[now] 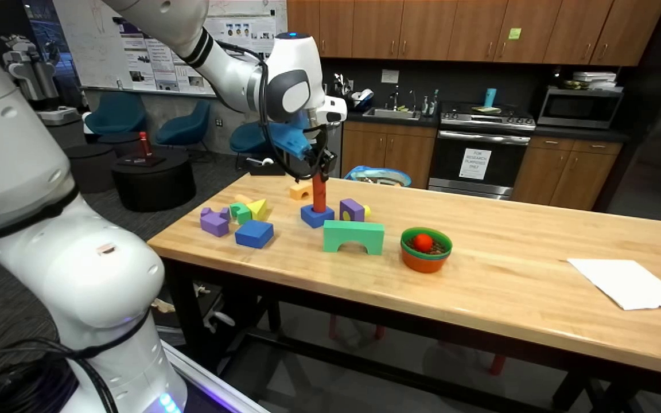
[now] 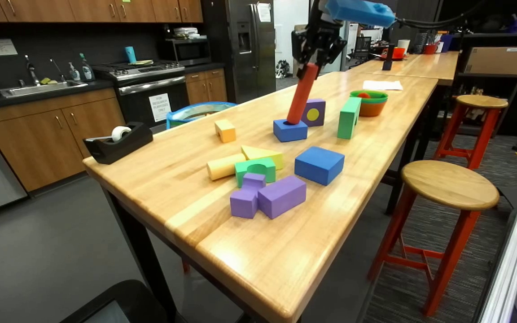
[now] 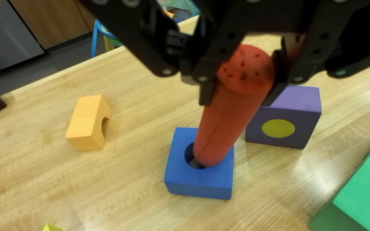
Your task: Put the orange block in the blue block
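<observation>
The orange block (image 3: 225, 125) is a slim orange-red cylinder, and my gripper (image 3: 239, 94) is shut on its upper end, one finger on each side. It leans, with its top end showing small dark holes. Below it sits the blue block (image 3: 198, 184), squat and flat on the table, with a round hole in its top. The bar's lower end covers the right part of that hole; a dark crescent of the hole shows at its left. Whether the end is inside the hole or resting on its rim, I cannot tell. In an exterior view the orange block (image 2: 302, 94) tilts above the blue block (image 2: 290, 131).
Close beside stands a purple block (image 3: 283, 120) with a yellow circle. A green arch (image 1: 353, 235), a larger blue block (image 2: 319, 165), an orange arch (image 3: 87, 123) and purple blocks (image 2: 282, 196) surround the spot. A bowl (image 1: 425, 263) holding a red ball lies past the green arch.
</observation>
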